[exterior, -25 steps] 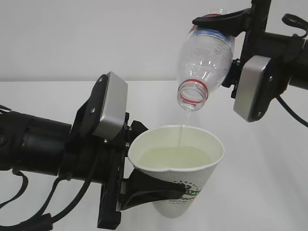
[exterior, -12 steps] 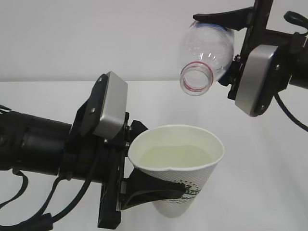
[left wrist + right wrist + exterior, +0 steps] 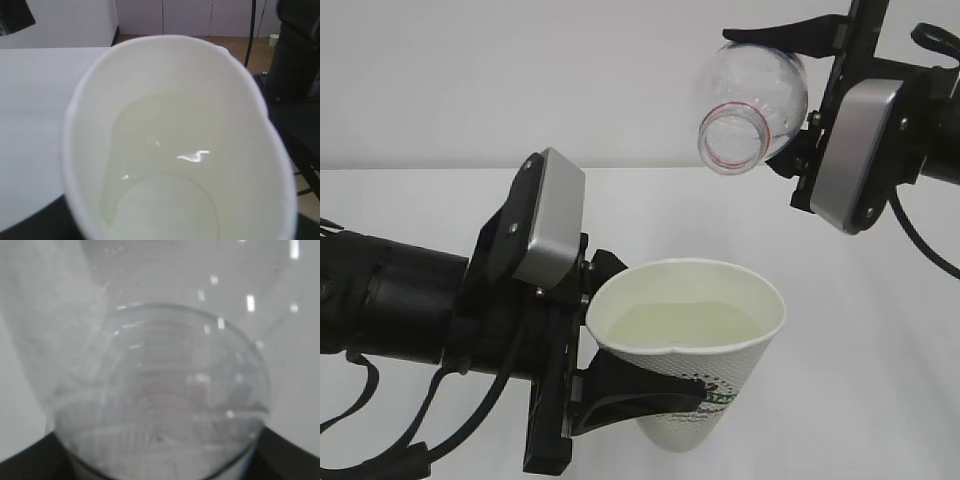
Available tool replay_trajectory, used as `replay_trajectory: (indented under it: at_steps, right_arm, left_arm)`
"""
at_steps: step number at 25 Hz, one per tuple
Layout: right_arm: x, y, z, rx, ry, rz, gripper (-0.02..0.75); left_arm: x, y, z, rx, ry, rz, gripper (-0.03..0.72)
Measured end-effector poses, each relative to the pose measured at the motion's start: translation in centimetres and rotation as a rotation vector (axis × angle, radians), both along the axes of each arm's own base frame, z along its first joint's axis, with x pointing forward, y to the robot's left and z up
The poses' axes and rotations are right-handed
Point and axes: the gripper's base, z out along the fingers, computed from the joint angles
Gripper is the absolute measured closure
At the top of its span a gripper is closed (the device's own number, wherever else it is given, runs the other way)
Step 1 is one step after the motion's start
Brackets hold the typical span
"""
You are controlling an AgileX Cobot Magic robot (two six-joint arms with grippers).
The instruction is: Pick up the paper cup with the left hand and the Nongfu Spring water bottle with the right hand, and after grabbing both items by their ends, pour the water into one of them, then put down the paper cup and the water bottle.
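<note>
From outside, the left gripper (image 3: 620, 385) clamps the paper cup (image 3: 690, 350) above the counter (image 3: 880, 400), and the right gripper (image 3: 790, 90) grips the tipped Nongfu Spring water bottle (image 3: 752, 105) higher up. Only the left wrist view shows the water (image 3: 165, 165) inside fully.

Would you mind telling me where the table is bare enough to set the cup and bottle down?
The white table shows bare right of the paper cup, below the right hand holding the bottle. The left side is crowded by the left hand and its arm.
</note>
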Motion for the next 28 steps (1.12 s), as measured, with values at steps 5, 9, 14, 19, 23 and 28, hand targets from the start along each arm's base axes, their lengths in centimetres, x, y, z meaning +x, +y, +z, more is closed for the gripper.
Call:
replay_trajectory:
  at_steps: [5, 9, 14, 19, 23, 28]
  right_arm:
    - [-0.02, 0.04, 0.00, 0.036, 0.048, 0.002, 0.257]
    - [-0.02, 0.04, 0.00, 0.062, 0.083, 0.003, 0.257]
    - [-0.02, 0.04, 0.00, 0.117, 0.157, 0.004, 0.257]
    - [-0.02, 0.04, 0.00, 0.170, 0.229, 0.005, 0.257]
    - [-0.02, 0.04, 0.00, 0.211, 0.283, 0.006, 0.257]
    - [-0.02, 0.04, 0.00, 0.250, 0.336, 0.007, 0.257]
  left_arm:
    - [0.00, 0.00, 0.00, 0.000, 0.000, 0.000, 0.250]
    - [0.00, 0.00, 0.00, 0.000, 0.000, 0.000, 0.250]
    - [0.00, 0.00, 0.00, 0.000, 0.000, 0.000, 0.250]
    - [0.01, 0.00, 0.01, -0.001, 0.001, 0.002, 0.250]
    - [0.01, 0.00, 0.01, -0.001, 0.001, 0.002, 0.250]
    - [0.01, 0.00, 0.01, -0.001, 0.001, 0.002, 0.250]
